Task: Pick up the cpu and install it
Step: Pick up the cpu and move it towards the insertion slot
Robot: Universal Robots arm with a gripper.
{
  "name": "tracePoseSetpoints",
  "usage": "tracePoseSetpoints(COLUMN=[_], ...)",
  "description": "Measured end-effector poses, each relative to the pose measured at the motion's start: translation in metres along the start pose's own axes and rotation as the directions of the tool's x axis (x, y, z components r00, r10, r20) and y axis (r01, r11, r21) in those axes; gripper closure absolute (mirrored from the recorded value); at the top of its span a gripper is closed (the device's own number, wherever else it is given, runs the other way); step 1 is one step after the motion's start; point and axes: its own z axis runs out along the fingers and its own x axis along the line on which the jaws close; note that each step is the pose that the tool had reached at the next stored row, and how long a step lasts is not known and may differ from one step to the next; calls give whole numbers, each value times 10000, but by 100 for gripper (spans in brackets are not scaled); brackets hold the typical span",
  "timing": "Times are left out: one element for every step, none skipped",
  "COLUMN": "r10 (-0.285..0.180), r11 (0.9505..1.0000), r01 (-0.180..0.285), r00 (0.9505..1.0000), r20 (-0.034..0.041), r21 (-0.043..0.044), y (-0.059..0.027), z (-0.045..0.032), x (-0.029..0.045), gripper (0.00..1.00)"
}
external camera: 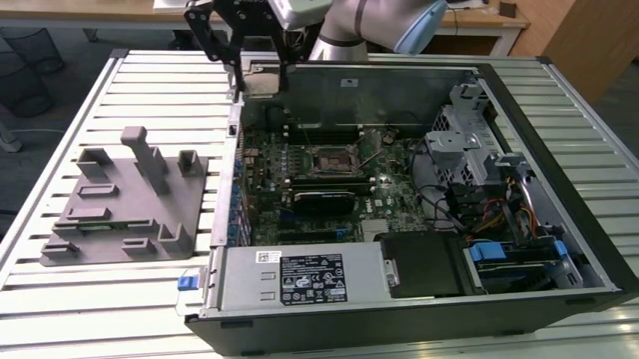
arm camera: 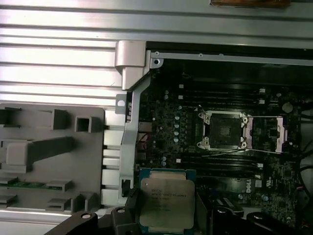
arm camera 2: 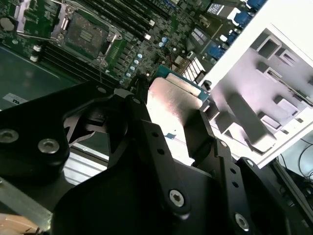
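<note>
A: Where's the small flat square cpu point(arm camera: 166, 200) w/ the shiny silver metal top and pale rim?

B: In the black two-finger gripper point(external camera: 260, 73), up off the board. The fingers point(arm camera 2: 199, 131) are closed on two opposite edges, prob. so the metal top and the contact side go untouched.

A: Level?

B: Looks flat, top face up in the first wrist view. That matches how the dark square socket frame point(arm camera: 224, 129) lies on the green motherboard point(external camera: 265, 168). The socket seat is bare. Its metal load plate point(arm camera: 266, 133) is swung open to one side, so nothing blocks it.

A: Near the socket?

B: No, well apart. In the exterior view the cpu hangs over the case's far corner, on the exterior view's left, and the socket sits mid-board.

A: And the grey plastic tray with upright posts point(external camera: 125, 202)?

B: It's on the white slatted metal table point(external camera: 160, 82), just beside the open black computer case point(external camera: 551, 161), outside it. The case lies on its side w/ the panel off, so the board faces up and the arm can reach it from above. Install isn't done yet: the cpu's in the grip, the socket's empty.
</note>
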Motion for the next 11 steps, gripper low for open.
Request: tracePoseSetpoints(r10=[0, -1, 0, -1, 0, 0, 0, 0, 0, 0, 0], r11=[10000, 10000, 10000, 10000, 10000, 10000, 10000, 10000, 10000, 10000, 10000], r01=[0, 1, 0, 1, 0, 0, 0, 0, 0, 0, 0], r00=[10000, 10000, 10000, 10000, 10000, 10000, 10000, 10000, 10000, 10000, 10000], r20=[0, 0, 0, 0, 0, 0, 1, 0, 0, -1, 0], r21=[0, 0, 0, 0, 0, 0, 0, 0, 1, 1, 1], y=[-1, -2, -2, -3, -4, -5, -6, -7, -8, -9, -11], z=[-1, -1, -2, -2, -3, -4, -4, -5, -6, -7, -9], x=[-26, -51, -76, -102, -130, -157, -185, -217, -254, -295, -340], gripper=[46, 46, 46, 46, 46, 46, 46, 46, 46, 46, 46])
